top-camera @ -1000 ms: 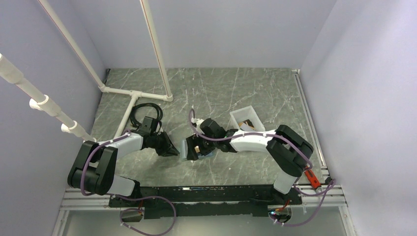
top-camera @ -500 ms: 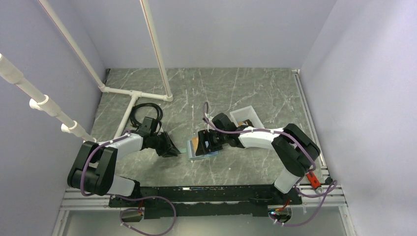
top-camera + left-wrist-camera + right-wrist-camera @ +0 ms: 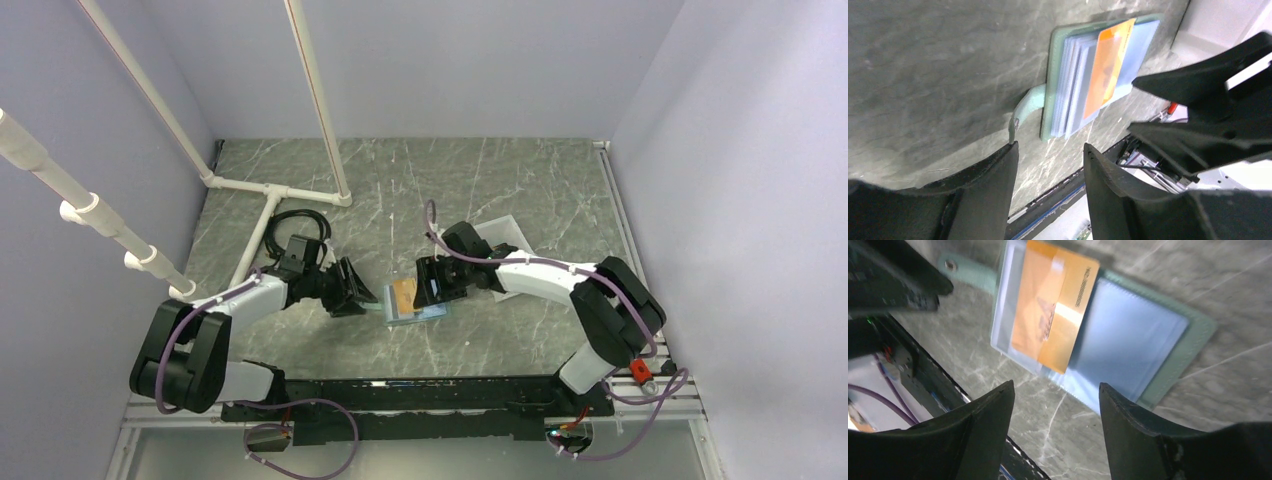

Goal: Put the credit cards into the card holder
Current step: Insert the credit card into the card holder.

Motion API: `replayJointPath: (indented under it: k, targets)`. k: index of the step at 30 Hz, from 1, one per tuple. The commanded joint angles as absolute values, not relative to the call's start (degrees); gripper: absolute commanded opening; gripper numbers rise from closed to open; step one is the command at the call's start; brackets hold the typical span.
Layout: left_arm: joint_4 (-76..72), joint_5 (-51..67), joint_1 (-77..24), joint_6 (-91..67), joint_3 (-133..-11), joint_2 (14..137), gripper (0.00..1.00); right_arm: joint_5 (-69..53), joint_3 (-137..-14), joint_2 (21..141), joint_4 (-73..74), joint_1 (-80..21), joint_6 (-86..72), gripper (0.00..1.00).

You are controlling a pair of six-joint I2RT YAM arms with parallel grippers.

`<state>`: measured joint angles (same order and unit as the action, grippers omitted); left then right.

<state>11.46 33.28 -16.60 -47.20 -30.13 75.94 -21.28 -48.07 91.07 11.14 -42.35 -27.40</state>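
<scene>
The card holder (image 3: 428,312) lies open on the table, sage-green rim, light blue slots up. It also shows in the left wrist view (image 3: 1143,45) and the right wrist view (image 3: 1133,340). An orange-yellow credit card (image 3: 404,294) sits slanted on its left half, partly tucked under a clear slot (image 3: 1055,305) (image 3: 1108,65). The pale card is out of view. My left gripper (image 3: 364,292) (image 3: 1050,150) is open and empty, just left of the holder's snap strap (image 3: 1020,112). My right gripper (image 3: 430,282) (image 3: 1055,387) is open and empty, just above the holder.
A white open-fronted bin (image 3: 505,228) stands behind the right arm, mostly hidden by it. A black coiled cable (image 3: 300,222) and a white pipe frame (image 3: 270,188) lie at the back left. The arms' base rail (image 3: 420,390) runs along the near edge.
My right gripper has shifted a little to the right above the holder, with the orange card lying in it. My left gripper has opened beside the holder's strap.
</scene>
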Motion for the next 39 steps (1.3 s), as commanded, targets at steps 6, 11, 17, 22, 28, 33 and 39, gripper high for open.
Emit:
replayJointPath:
  k: [6,11,17,22,28,33,39]
  targets:
    - [7.56,34.33,-20.86,-46.49,-32.55,78.69,0.56,-28.05,-56.34,97.88,5.31,-37.12,-27.48,0.59]
    - [8.82,31.48,-21.88,-46.41,-33.2,80.44,0.47,-28.38,-61.93,104.18,5.67,-36.12,-25.14,0.5]
    - [9.58,29.87,-22.06,-46.74,-33.46,83.41,0.38,-26.59,-65.44,107.76,6.1,-35.34,-22.23,0.46]
    - [8.88,28.83,-22.06,-47.52,-33.0,85.06,0.27,-30.45,-67.31,111.41,5.0,-35.33,-22.28,0.46]
    - [7.39,27.93,-22.06,-48.86,-31.78,85.35,0.17,-32.93,-67.04,112.94,3.65,-35.29,-22.16,0.43]
    - [7.43,27.29,-22.06,-49.44,-31.28,85.12,0.12,-34.41,-65.47,111.45,3.86,-35.5,-21.67,0.28]
    - [7.65,26.77,-22.06,-49.91,-31.03,84.31,0.08,-36.21,-62.51,109.22,3.55,-35.77,-22.3,0.2]
